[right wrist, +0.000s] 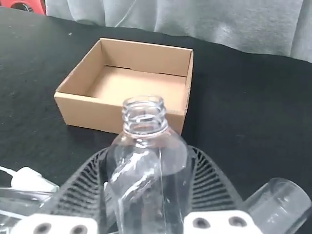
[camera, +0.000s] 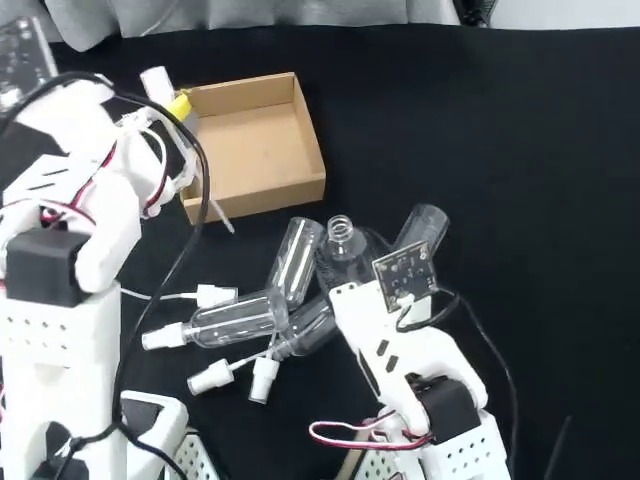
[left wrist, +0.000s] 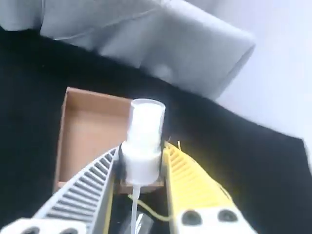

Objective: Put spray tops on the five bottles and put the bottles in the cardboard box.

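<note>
My left gripper point(left wrist: 141, 158) is shut on a white spray top point(left wrist: 144, 141), whose dip tube hangs down between the grey and yellow fingers. In the high view the spray top point(camera: 155, 80) is held at the left edge of the empty cardboard box point(camera: 255, 145). My right gripper point(right wrist: 146, 163) is shut on a clear bottle point(right wrist: 146, 151), held upright with its threaded neck open. In the high view this bottle point(camera: 341, 235) is just in front of the box. Several more clear bottles lie around it, one point(camera: 298, 255) to its left and one point(camera: 425, 225) to its right.
A lying bottle point(camera: 240, 317) has a spray top on its left end. Loose white spray tops point(camera: 215, 295) point(camera: 210, 378) point(camera: 265, 378) lie on the black cloth near the front left. Another bottle point(right wrist: 278, 200) lies beside my right gripper. The box point(right wrist: 136, 83) stands beyond.
</note>
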Available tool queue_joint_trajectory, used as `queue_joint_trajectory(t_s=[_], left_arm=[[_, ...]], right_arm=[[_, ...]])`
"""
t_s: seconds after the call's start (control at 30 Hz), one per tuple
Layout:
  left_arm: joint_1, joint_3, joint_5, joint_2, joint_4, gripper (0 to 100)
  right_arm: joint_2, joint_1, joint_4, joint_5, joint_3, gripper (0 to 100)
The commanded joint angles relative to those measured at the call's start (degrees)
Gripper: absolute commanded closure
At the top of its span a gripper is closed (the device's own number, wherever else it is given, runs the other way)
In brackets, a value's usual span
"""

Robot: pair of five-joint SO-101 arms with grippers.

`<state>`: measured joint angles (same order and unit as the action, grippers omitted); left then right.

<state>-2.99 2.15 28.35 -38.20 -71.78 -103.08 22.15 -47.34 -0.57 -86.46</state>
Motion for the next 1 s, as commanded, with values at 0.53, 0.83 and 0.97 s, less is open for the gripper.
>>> queue_joint_trajectory(t_s=[0.53, 0.83, 0.97], left_arm=[[-4.79, 1.19, 3.78, -5.36, 3.87, 97], [-4.79, -11.74, 3.69, -15.21, 16.18, 97], [-4.79, -20.09, 3.78, -18.73, 22.68, 97]], right_arm=[[-6.11, 7.03, 14.77, -0.26, -6.37, 93.6], [-6.11, 7.21, 16.44, -0.26, -7.25, 93.5], [-6.11, 9.23, 17.76, -0.26, -7.69, 93.5]])
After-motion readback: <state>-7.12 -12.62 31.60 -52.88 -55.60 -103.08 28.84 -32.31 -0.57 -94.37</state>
